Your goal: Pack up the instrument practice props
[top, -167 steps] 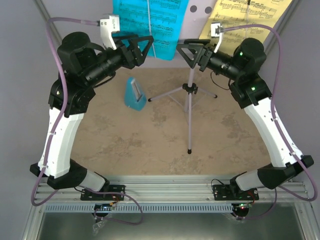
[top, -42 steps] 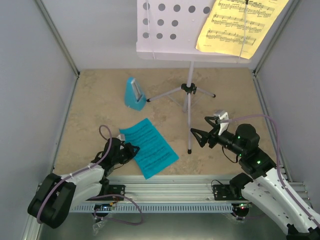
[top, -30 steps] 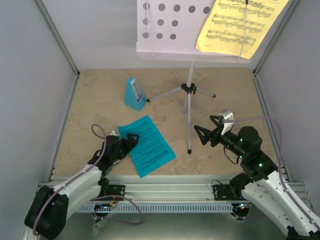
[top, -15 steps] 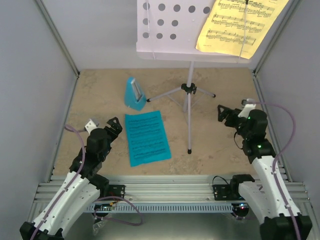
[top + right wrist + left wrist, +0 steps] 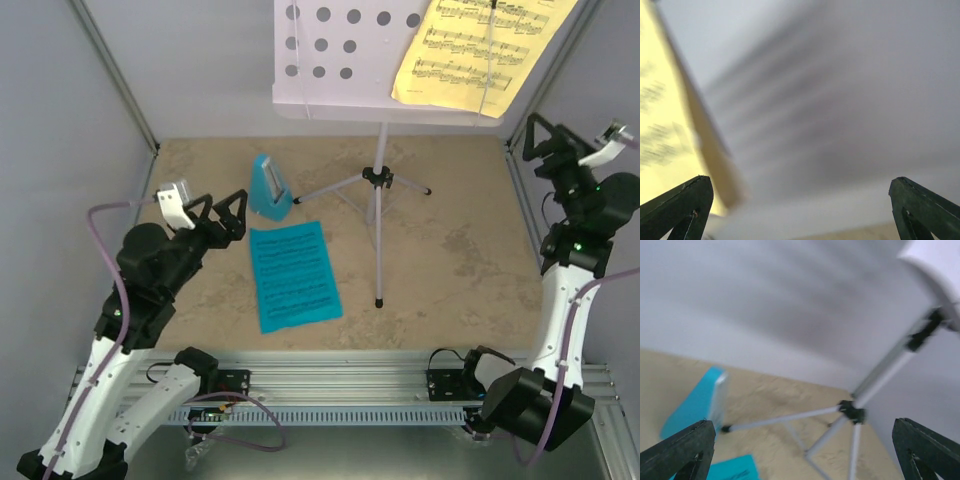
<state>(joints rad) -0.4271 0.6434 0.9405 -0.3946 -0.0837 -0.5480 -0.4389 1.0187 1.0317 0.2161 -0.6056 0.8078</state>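
The lilac music stand (image 5: pixel 378 190) stands at the back middle on its tripod. Its holed desk (image 5: pixel 340 50) carries the yellow sheet (image 5: pixel 480 45). The cyan sheet (image 5: pixel 292 274) lies flat on the floor left of the pole. The blue metronome (image 5: pixel 269 187) stands behind it. My left gripper (image 5: pixel 222 212) is open and empty, raised just left of the metronome. Its wrist view shows the metronome (image 5: pixel 697 402), the tripod hub (image 5: pixel 852 412) and a corner of the cyan sheet (image 5: pixel 732 473). My right gripper (image 5: pixel 550 140) is open and empty, raised at the right wall, right of the yellow sheet (image 5: pixel 662 125).
Grey walls close the sandy floor (image 5: pixel 450 250) on three sides. An aluminium rail (image 5: pixel 330 385) runs along the near edge. The tripod legs (image 5: pixel 335 188) spread across the back middle.
Both arms have risen from the floor. The left gripper left the cyan sheet lying flat and moved up toward the metronome. The right gripper swung up toward the right wall.
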